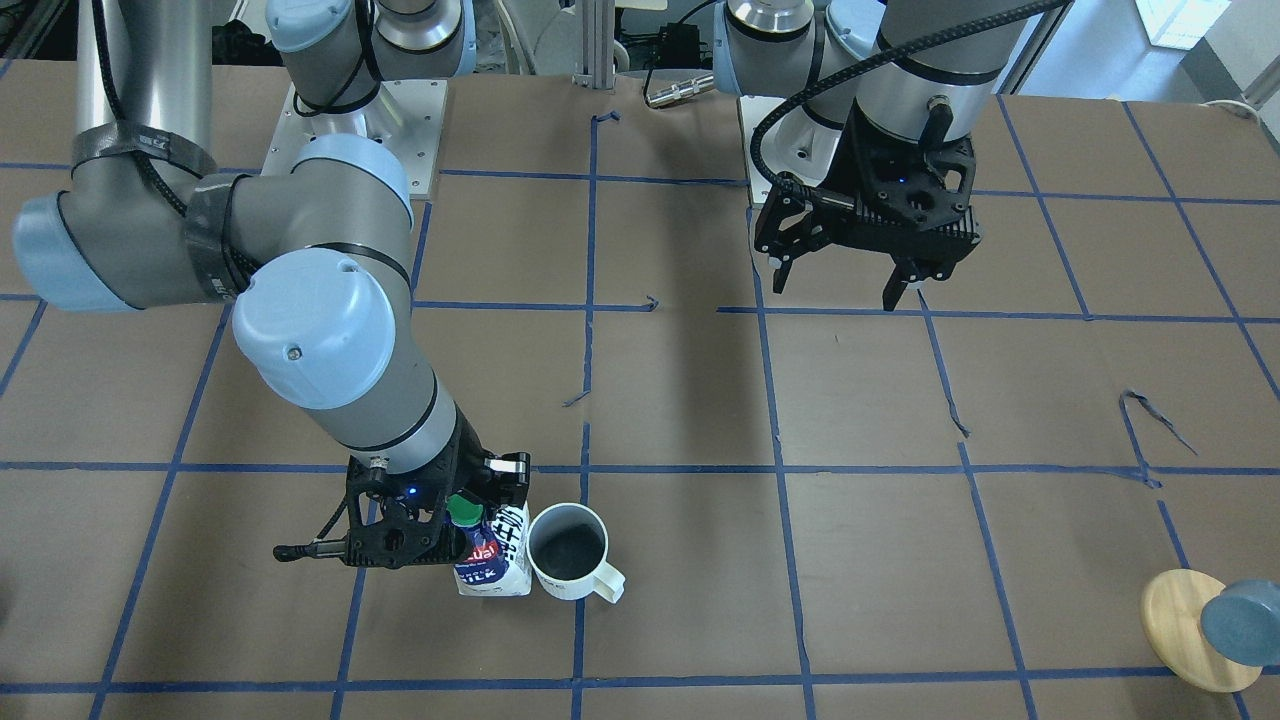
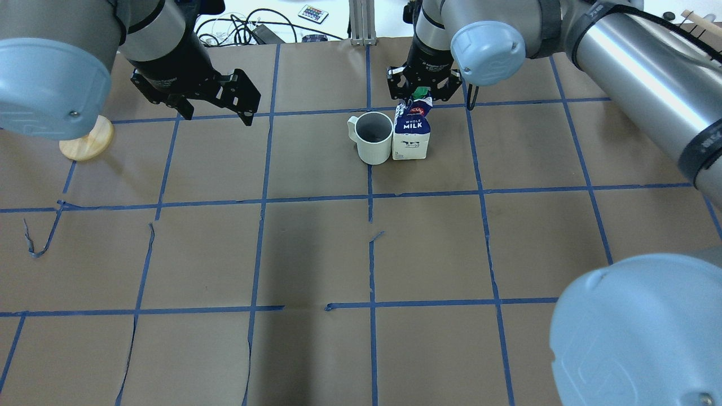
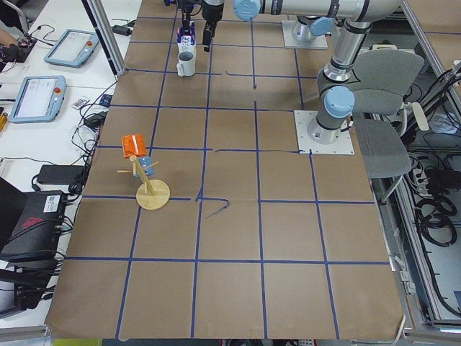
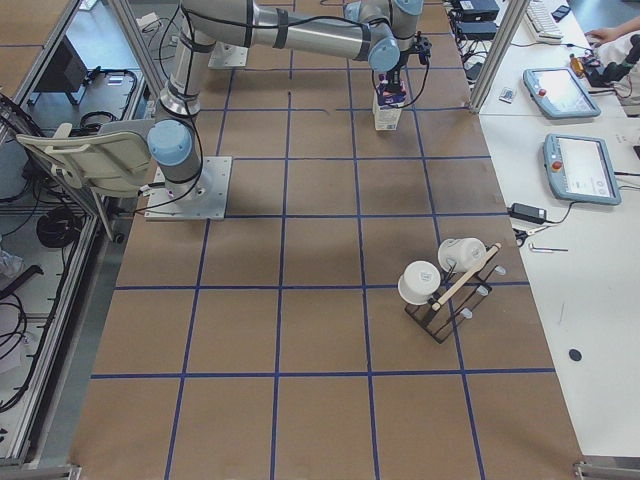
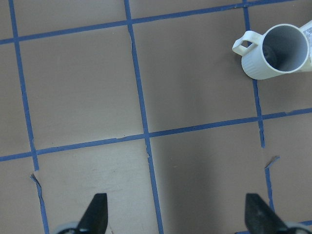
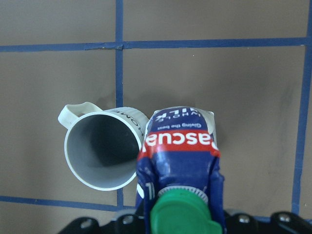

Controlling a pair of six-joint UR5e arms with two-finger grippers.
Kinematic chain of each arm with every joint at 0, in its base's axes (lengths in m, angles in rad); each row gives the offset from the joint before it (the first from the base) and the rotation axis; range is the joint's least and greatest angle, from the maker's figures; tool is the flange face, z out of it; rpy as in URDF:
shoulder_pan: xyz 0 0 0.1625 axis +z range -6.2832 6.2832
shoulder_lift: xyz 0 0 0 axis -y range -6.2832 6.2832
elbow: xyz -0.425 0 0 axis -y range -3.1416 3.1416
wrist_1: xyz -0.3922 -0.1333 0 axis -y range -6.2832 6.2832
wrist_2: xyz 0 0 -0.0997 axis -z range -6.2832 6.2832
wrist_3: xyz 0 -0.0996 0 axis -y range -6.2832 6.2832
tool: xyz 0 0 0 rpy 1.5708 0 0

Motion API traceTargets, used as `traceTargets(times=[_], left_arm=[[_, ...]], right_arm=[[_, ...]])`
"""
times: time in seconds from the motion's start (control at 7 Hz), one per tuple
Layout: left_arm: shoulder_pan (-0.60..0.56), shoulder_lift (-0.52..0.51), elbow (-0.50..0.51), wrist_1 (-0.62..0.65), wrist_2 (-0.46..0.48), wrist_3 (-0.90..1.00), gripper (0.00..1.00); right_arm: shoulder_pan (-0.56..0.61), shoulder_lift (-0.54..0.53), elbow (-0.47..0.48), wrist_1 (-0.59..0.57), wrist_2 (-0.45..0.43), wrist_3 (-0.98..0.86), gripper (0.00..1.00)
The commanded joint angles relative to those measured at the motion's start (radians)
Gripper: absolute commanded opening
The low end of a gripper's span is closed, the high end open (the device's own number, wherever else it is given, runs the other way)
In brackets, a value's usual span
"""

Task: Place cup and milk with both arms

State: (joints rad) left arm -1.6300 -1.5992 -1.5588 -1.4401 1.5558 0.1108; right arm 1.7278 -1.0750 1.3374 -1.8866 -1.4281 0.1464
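The white cup (image 2: pixel 373 138) stands on the brown table with its dark inside up and its handle pointing away from the milk. The blue and white milk carton (image 2: pixel 412 135) stands upright right beside it, touching or nearly touching. Both also show in the front view, cup (image 1: pixel 570 550) and milk (image 1: pixel 495 565). My right gripper (image 2: pixel 422 96) is over the carton's gable top and shut on it; the right wrist view shows the green cap (image 6: pixel 180 214) close below. My left gripper (image 2: pixel 214 115) is open and empty, raised, well to the left of the cup (image 5: pixel 273 51).
A round wooden stand with a blue-grey cup (image 1: pixel 1200 625) sits near the table's edge on my left side (image 2: pixel 87 138). A rack with white mugs (image 4: pixel 445 285) stands on my right side. Loose curls of blue tape (image 1: pixel 1140 405) lie on the grid.
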Motion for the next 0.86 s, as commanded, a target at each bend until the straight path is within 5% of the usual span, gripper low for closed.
traceTargets(times=[0.0,0.57,0.71], left_arm=[[0.004,-0.002,0.031,-0.069,-0.002,0.013,1.00],[0.010,-0.019,0.079,-0.134,-0.010,0.013,1.00],[0.015,-0.013,0.072,-0.134,-0.010,0.015,1.00]], right_arm=[[0.001,0.006,0.011,-0.002,0.000,-0.001,0.94],[-0.002,0.000,-0.047,-0.008,-0.020,-0.013,1.00],[-0.010,-0.026,-0.088,0.073,-0.079,-0.039,1.00]])
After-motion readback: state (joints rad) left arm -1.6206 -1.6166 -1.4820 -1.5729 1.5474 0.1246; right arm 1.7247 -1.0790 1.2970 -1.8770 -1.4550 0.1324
